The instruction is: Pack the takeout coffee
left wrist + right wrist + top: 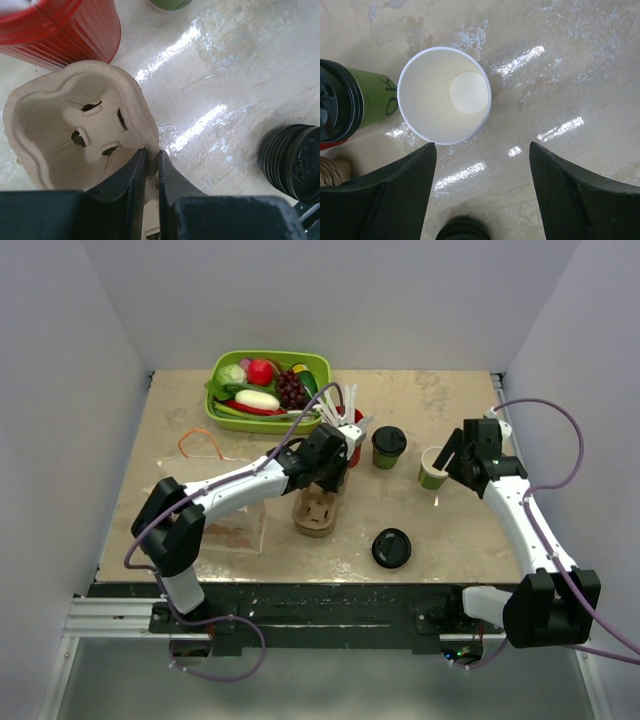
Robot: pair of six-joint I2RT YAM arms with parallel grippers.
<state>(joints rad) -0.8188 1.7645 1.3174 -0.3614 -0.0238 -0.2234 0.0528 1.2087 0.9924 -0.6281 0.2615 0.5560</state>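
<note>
You are working at the start of the packing step. Your left claw (152,152) is pressed together on the near rim of the cardboard carrier (75,125), pinching that thin wall between its fingers and lifting it off the other carrier beneath, just in front of the red cup (65,30). Your right claw (482,150) is spread wide and hanging over the bench, with the open green cup (445,95) standing upright just beyond its fingertips, not yet between them.

That cup is sitting on the right side of the bench, white inside showing and nothing on top. A lidded green cup (350,102) is standing just beside it. The loose black lid (391,548) is lying well apart, toward the near edge, between the two arms.

By my reading, the cup is waiting to be capped and then seated in a carrier well. The next move is asking you to lift the carrier away from the one beneath with the left claw, while the right claw stays waiting open by the cup.
</note>
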